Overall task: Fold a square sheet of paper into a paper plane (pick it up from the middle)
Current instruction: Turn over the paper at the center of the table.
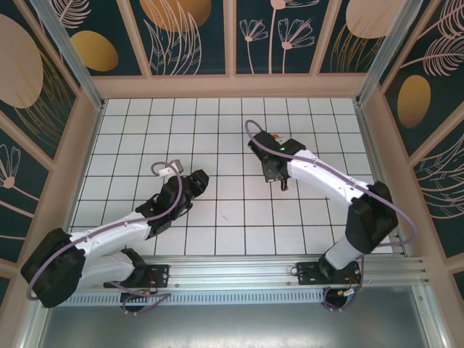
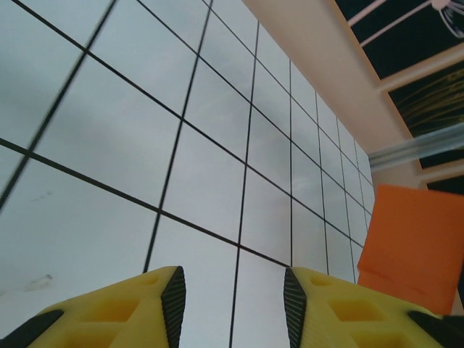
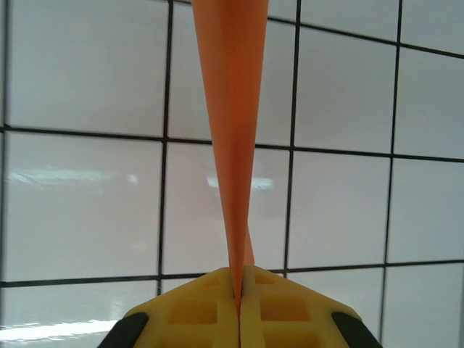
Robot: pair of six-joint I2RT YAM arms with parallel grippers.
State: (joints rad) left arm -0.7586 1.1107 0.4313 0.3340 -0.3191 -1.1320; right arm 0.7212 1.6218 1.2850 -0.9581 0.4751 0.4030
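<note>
The orange sheet of paper [image 3: 232,109] is folded flat and stands on edge, running up and away from my right gripper [image 3: 238,281], which is shut on its lower end. In the left wrist view the same paper [image 2: 413,246] shows as a flat orange panel at the right edge, apart from my left gripper [image 2: 233,293]. That gripper is open with only white tile between its fingers. From above, the left gripper [image 1: 199,180] points at the right gripper [image 1: 278,174] across about two tiles, and a sliver of the paper [image 1: 283,185] peeks out beneath the right one. Whether it has a paper plane's shape I cannot tell.
The white grid-tiled table [image 1: 217,123] is walled by a wooden frame [image 1: 232,86] with patterned panels. A metal rail [image 1: 290,272] runs along the near edge by both arm bases.
</note>
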